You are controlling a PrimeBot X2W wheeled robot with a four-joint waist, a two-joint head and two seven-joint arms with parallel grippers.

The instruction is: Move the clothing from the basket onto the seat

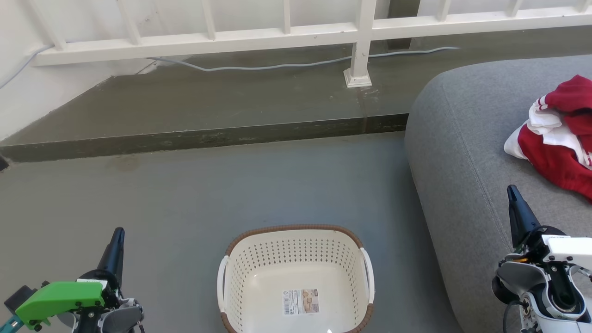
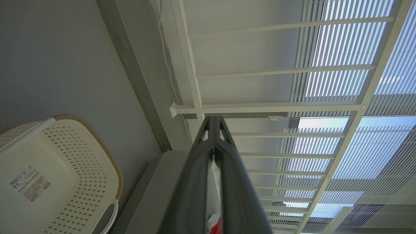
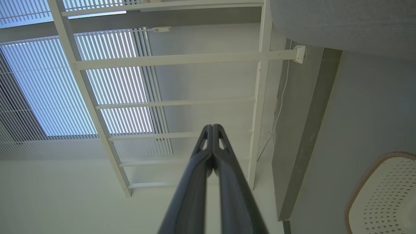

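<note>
clothing (image 1: 562, 152) on seat (image 1: 462, 138) | basket (image 1: 296, 252) on floor (image 1: 185, 199) | left claw (image 1: 119, 232), right claw (image 1: 511, 189) pinched

Small cream perforated plastic basket (image 1: 296, 252): smooth, slightly glossy, with a brown woven-look rim and a paper label sticker (image 1: 300, 301) inside. Large grey upholstered seat cushion (image 1: 462, 152): matt woven cloth, stitched seam. Crumpled red-and-white cloth garments (image 1: 555, 157): soft, faint sheen. Grey floor (image 1: 185, 194): matt, smooth, stained. White painted railing (image 1: 360, 41): smooth.
</note>
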